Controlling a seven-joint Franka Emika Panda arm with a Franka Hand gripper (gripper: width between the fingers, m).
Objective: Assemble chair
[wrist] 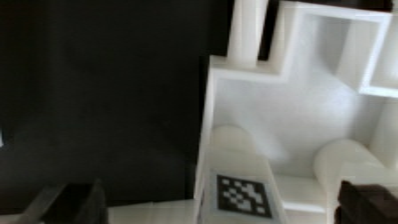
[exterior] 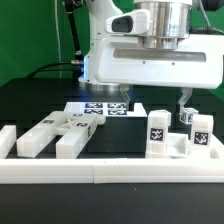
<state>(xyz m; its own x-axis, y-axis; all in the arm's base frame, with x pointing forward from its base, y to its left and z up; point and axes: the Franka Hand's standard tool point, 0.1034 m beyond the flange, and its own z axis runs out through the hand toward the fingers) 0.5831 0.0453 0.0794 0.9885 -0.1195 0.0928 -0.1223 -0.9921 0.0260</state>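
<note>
The chair is in loose white tagged parts on the black table. Several long bars [exterior: 50, 135] lie at the exterior view's left. Two upright blocks [exterior: 160, 131] [exterior: 201, 135] and a small cube [exterior: 188, 117] stand at its right. My gripper [exterior: 183, 104] hangs low just above the small cube and the right-hand blocks. In the wrist view my gripper [wrist: 222, 206] is open. Its dark fingers [wrist: 68, 204] stand far apart on either side of a white tagged part [wrist: 267, 130] and do not touch it.
The marker board [exterior: 100, 108] lies flat behind the bars. A long white border rail [exterior: 110, 172] runs along the table's front edge, with a short rail end [exterior: 6, 140] at the exterior view's left. Green backdrop behind the arm.
</note>
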